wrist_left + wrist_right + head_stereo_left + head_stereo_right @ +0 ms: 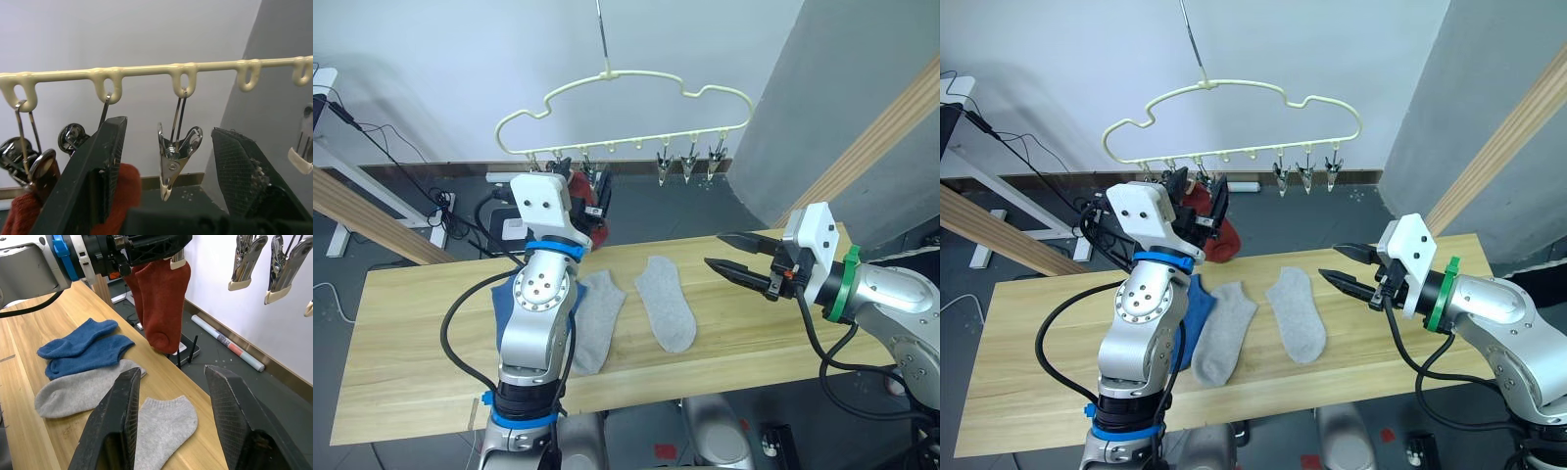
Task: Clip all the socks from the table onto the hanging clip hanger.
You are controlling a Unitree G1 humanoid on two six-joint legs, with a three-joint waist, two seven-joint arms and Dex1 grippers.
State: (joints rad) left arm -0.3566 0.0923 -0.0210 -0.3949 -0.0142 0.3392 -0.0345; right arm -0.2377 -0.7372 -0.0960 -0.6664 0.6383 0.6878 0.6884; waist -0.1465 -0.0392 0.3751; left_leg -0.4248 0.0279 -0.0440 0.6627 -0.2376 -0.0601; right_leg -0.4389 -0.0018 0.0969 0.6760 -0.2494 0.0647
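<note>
My left gripper [168, 161] is up at the hanger [626, 108], fingers spread wide with one free clip [175, 157] hanging right between them, untouched. A red sock [124, 196] shows just behind my left finger [90, 181], and beside it a second red sock [29, 215] hangs from the neighbouring clip [34, 164]. From the right wrist view both red socks [159, 298] dangle side by side off the far edge of the table [411, 323], toes down, clear of the wood.

My right gripper [736, 253] hovers over the table's right part, fingers apart, holding nothing, pointing left toward the socks.

On the table: one grey sock [664, 302] lies near the middle, with bare wood between it and my right gripper. A second grey sock [597, 318] lies just left of it, angled toward the near edge. Two blue socks [83, 347] sit farther left, one overlapping the other, the nearer one touching the grey sock; my left arm covers most of them in the head views.

At the hanger's right end three clips [689, 162] hang empty. The table's left end and right end are bare plank.
</note>
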